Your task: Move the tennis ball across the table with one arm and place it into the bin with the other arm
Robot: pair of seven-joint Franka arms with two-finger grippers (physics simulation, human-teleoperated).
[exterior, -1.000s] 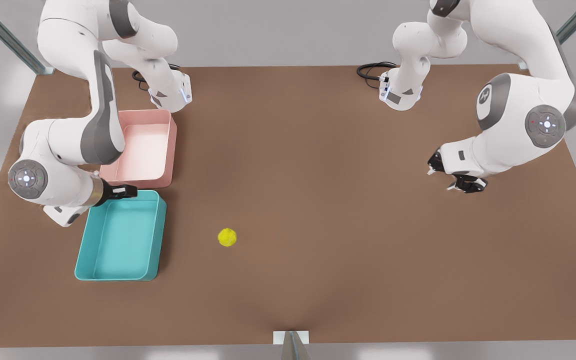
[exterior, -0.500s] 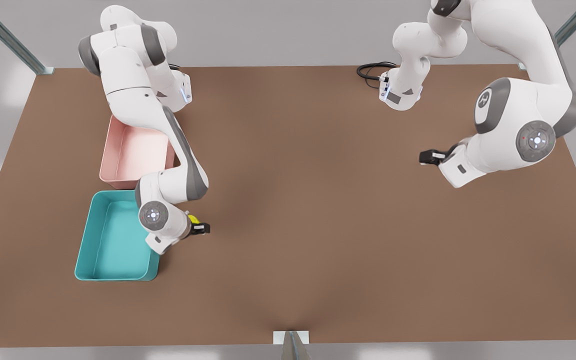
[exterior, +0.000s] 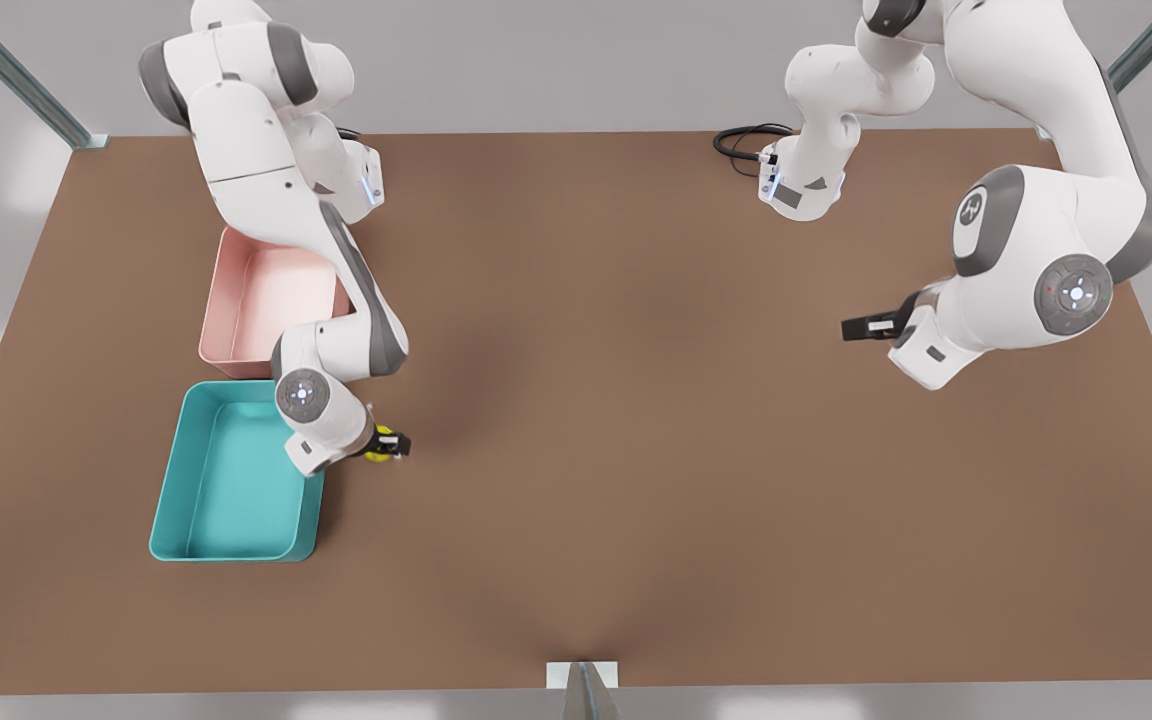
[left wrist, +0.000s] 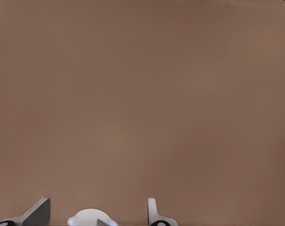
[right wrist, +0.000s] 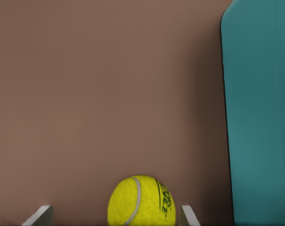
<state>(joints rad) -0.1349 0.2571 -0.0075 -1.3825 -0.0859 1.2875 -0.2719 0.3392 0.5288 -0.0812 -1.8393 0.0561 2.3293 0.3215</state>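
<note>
Right tool (exterior: pixel 388 443), open around the tennis ball (exterior: pixel 377 453), has edged nearer the bin (exterior: pixel 236 480).

- The table (exterior: pixel 636 420) lies bare and brown through its whole middle, between the two arms, so a gripper could cross there with nothing in the way.
- The bin (exterior: pixel 198 478) sits near the front view's left edge; its raised wall stands just beside the right gripper (exterior: pixel 388 443), which is open around the tennis ball (exterior: pixel 377 455).
- The pink tray (exterior: pixel 236 310) stands close behind the bin, and the right arm's links reach over it.
- The left gripper (exterior: pixel 861 327) hangs over open tabletop at the front view's right, fingers (left wrist: pixel 152 213) apart, well clear of both trays.
- A coiled black cable (exterior: pixel 744 140) lies by the arm base at the far edge.
</note>
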